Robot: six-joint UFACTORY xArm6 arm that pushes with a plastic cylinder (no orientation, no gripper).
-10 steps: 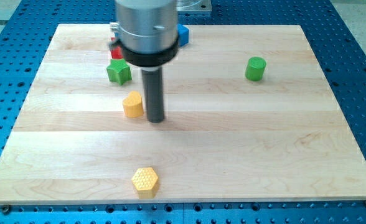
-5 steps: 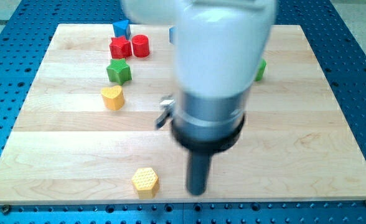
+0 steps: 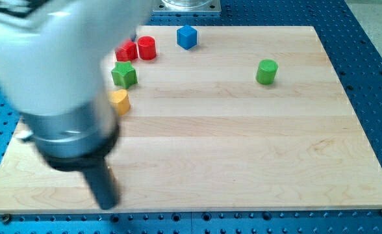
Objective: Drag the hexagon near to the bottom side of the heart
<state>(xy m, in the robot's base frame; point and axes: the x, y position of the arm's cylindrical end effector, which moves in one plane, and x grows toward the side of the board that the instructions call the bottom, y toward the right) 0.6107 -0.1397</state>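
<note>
The yellow heart lies at the upper left of the wooden board, partly covered by my blurred arm. The yellow hexagon does not show; the arm and rod cover part of the board above and to the right of its lower left corner. My tip is near the board's bottom edge at the lower left, well below the heart.
A green star lies just above the heart. A red block and a red cylinder lie above the star. A blue cube is at top centre and a green cylinder at upper right.
My tip swept left along the bottom edge, from bottom centre to lower left, through the spot where the hexagon lay. The hexagon is no longer seen. The heart has not moved.
</note>
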